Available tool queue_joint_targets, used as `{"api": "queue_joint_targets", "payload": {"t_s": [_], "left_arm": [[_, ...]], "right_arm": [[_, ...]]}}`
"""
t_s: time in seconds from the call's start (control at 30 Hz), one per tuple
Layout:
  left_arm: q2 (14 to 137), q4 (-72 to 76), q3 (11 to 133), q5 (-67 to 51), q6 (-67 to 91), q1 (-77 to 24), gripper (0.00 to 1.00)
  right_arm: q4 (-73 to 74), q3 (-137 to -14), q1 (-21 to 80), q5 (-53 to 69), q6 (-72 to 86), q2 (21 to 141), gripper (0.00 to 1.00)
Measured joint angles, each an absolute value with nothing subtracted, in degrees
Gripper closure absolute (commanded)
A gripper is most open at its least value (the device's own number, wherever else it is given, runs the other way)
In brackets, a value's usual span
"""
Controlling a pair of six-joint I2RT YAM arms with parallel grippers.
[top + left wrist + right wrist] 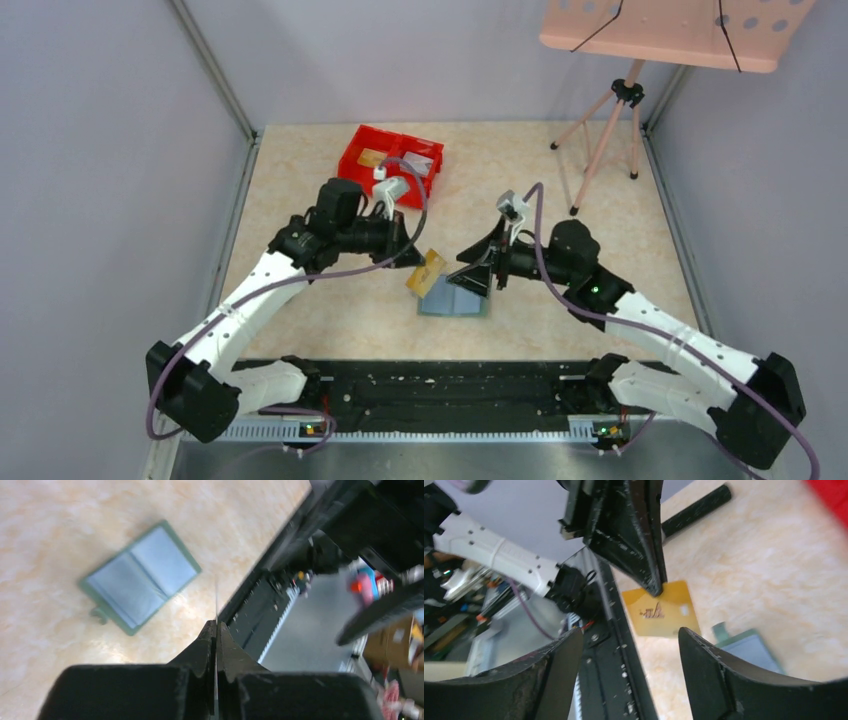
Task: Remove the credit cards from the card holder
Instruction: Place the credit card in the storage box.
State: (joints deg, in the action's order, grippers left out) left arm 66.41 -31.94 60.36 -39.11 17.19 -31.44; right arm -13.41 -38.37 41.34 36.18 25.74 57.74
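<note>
Gold card (pixel 427 272), judged thin, stiff, slick, is hanging edge-pinched in left gripper (pixel 414 259) beside wallet (pixel 455 303); right gripper (pixel 626 632) is gaping

No legible text, nos. or brand marks anywhere. Nearest thing: gold-yellow card (pixel 664 611) has a small dark printed mark approx. mid-face and a pale little patch just right of that mark. Both are too blurred to read in right wrist view. In top view the same card is too small for any print to show. Card holder (pixel 140 577), just below the card in top view, shows plain pale pockets only.
</note>
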Motion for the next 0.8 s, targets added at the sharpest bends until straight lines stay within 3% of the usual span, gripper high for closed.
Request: {"api": "queue_joint_targets", "payload": {"t_s": [0.1, 0.37, 0.57, 0.8], "left_arm": [[66.7, -28.6, 60.2, -34.4, 22.2, -27.2, 1.0], [63.3, -9.9, 49.5, -12.3, 45.7, -14.0, 1.0], [65.0, 2.8, 45.6, 5.3, 58.3, -12.4, 1.0], [74.5, 16.1, 45.7, 17.8, 68.9, -10.2, 1.0]], "right_arm": [[-13.3, -36.3, 41.3, 29.1, 25.6, 51.9, 0.01], [-11.3, -29.7, 41.2, 15.7, 25.6, 42.6, 0.01], [-8.4, -28.4, 41.2, 11.8, 25.6, 40.1, 0.01], [-8.3, -25.9, 41.2, 8.8, 26.6, 37.4, 0.02]]}}
